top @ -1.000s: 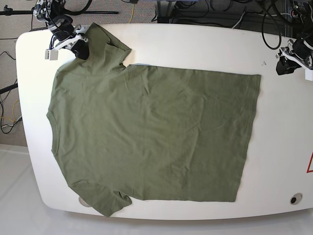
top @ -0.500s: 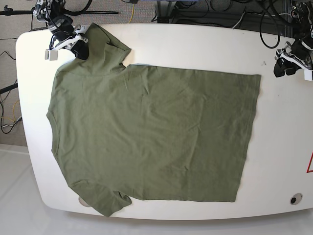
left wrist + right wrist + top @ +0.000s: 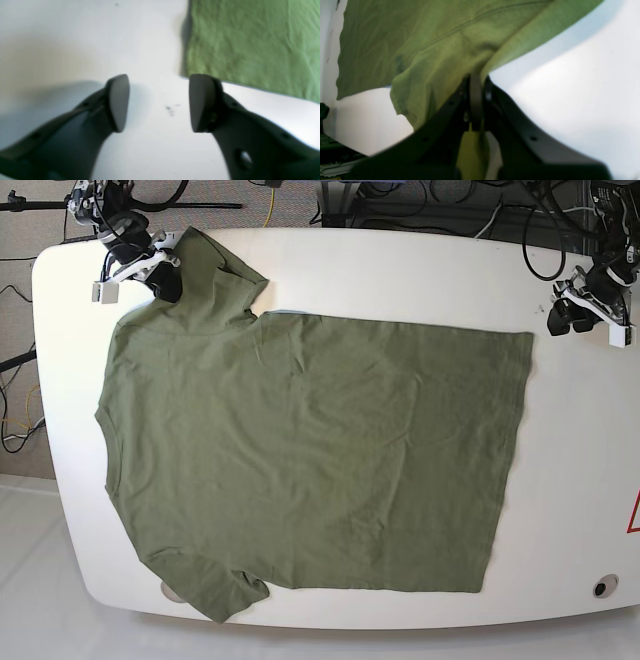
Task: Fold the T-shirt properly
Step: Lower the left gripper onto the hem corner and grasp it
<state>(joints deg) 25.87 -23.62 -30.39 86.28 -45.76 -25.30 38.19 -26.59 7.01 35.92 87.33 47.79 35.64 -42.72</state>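
Note:
The olive-green T-shirt [image 3: 310,450] lies spread flat on the white table [image 3: 400,270], collar at the left, hem at the right. My right gripper [image 3: 165,280] is at the far left sleeve and is shut on the T-shirt's sleeve edge [image 3: 470,50], which bunches between its fingers. My left gripper [image 3: 562,320] hovers open over bare table just beyond the far hem corner [image 3: 190,72]. In the left wrist view its fingers [image 3: 117,102] stand wide apart with nothing between them.
Cables and stands [image 3: 450,200] crowd the floor behind the table's far edge. A small round fitting [image 3: 604,586] sits at the near right corner. A red triangle mark [image 3: 634,515] shows at the right edge. Faint dark specks [image 3: 170,110] mark the table under the left gripper.
My left gripper has barely moved, but its jaws have spread apart. The right gripper stays clamped on the sleeve.

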